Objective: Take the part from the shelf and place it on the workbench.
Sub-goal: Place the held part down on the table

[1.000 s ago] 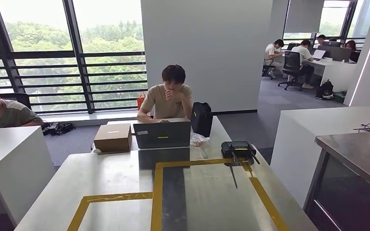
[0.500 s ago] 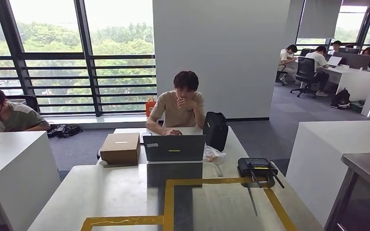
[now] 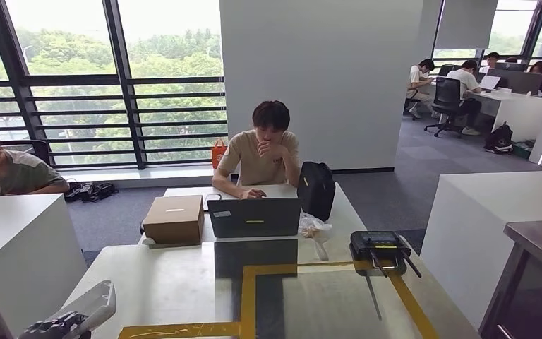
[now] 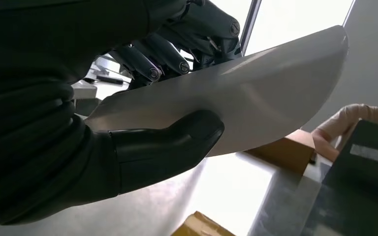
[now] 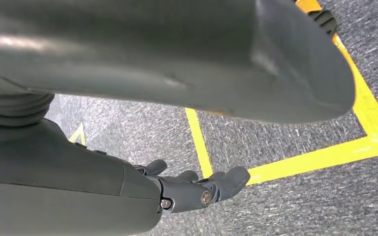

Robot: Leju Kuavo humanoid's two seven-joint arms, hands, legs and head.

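Note:
My left hand [image 3: 55, 327] comes up at the lower left of the head view, holding the part [image 3: 93, 304], a pale curved shell, over the near left corner of the workbench [image 3: 176, 282], a white table marked with yellow tape. In the left wrist view the thumb and dark fingers of that hand [image 4: 142, 147] grip the part [image 4: 261, 93] from both sides. My right hand [image 5: 197, 189] hangs beside my body above grey carpet with yellow floor lines, fingers loosely extended and holding nothing.
On the far half of the workbench stand a cardboard box [image 3: 174, 219], a laptop [image 3: 255, 217], a black bag [image 3: 316, 189] and a black controller with antennas [image 3: 377, 248]. A person [image 3: 265, 152] sits behind the laptop. White counters flank the table left [image 3: 14, 240] and right [image 3: 494, 205].
The camera has shifted, so the whole scene sits differently. My left hand with the pale part has risen into the head view at the lower left.

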